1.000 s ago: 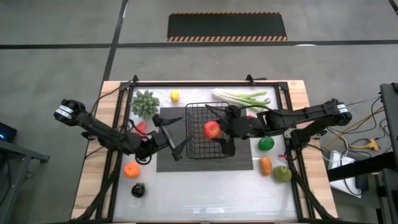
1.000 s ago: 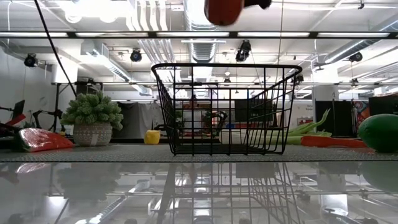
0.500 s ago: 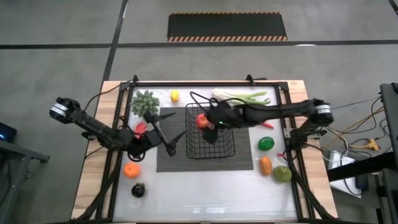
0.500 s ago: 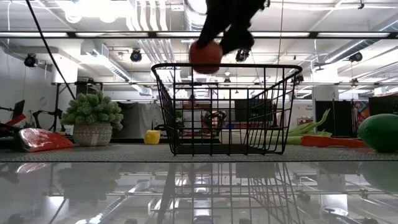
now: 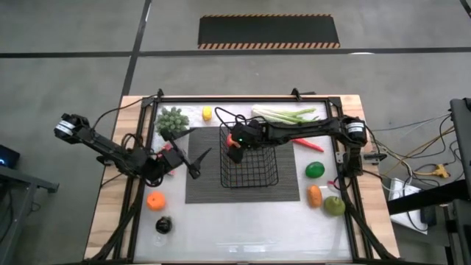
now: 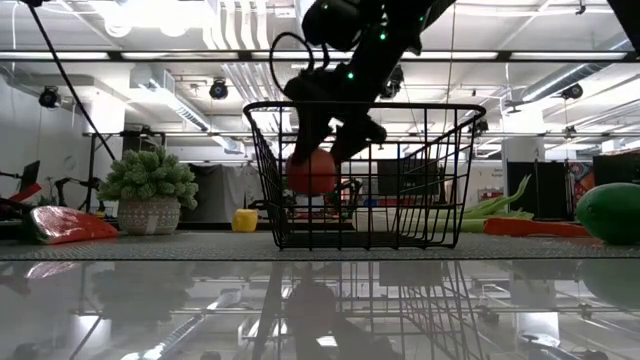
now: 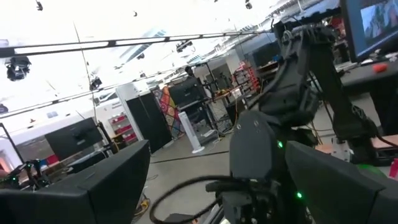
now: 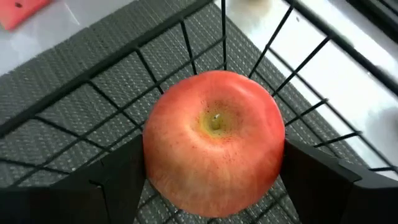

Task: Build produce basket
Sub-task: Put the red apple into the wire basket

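Now, working from the left of the overhead frame, the left hand (image 5: 193, 160) has pulled back toward the left edge of the ribbed mat (image 5: 202, 188) and hangs there with its fingers spread wide and nothing between them, clear of the basket (image 5: 250, 173). Around it the loose produce waits on the bench (image 5: 243, 228): the orange (image 5: 155, 201) and a dark piece (image 5: 162, 225) at lower left, the small plant (image 5: 171, 121) and a yellow piece (image 5: 207, 113) at upper left. At the centre, the right hand (image 5: 235, 145) has swept across from the middle of the basket to its upper-left corner and dropped, so that in the table-level view the red apple (image 6: 312, 171) now sits below the rim, inside the wire walls but not yet on the basket floor. The right wrist view shows the apple (image 8: 214, 142) gripped between the two dark fingers (image 8: 109, 183) with the mesh close beneath it. Judging from this, the first piece is close to being set down and needs only a little more descent before release. To the right, the leek (image 5: 288, 115), a red chili (image 5: 308, 144), a green piece (image 5: 315, 169), an orange piece (image 5: 315, 196) and the pear (image 5: 335, 205) are not yet in the basket.
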`<action>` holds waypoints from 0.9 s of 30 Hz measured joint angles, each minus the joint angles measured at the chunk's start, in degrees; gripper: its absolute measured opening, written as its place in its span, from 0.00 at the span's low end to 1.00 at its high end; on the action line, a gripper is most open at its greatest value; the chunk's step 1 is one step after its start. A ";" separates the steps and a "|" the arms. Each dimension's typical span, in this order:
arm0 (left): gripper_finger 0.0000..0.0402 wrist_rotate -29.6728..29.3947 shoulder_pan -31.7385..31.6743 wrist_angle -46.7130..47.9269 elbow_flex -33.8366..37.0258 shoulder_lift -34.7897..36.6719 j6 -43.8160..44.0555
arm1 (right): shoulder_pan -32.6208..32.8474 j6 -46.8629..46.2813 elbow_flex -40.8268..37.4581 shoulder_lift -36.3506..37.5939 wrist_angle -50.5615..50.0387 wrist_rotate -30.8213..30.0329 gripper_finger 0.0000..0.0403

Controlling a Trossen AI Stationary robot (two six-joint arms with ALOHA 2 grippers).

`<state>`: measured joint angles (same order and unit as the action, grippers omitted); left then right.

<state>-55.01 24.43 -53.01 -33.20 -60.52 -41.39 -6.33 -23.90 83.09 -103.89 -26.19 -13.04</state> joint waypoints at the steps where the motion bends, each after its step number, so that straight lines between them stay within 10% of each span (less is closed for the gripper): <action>1: 0.88 0.01 0.00 -0.02 0.24 0.55 0.12 | 0.00 -0.69 0.00 -0.28 0.04 -0.01 0.76; 27: 0.88 0.29 0.13 -0.03 1.32 2.06 2.04 | 0.02 -3.33 0.00 -6.71 2.94 -3.62 0.85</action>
<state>-54.72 24.56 -53.04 -31.88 -58.46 -39.35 -6.31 -27.23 83.09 -110.59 -23.25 -16.66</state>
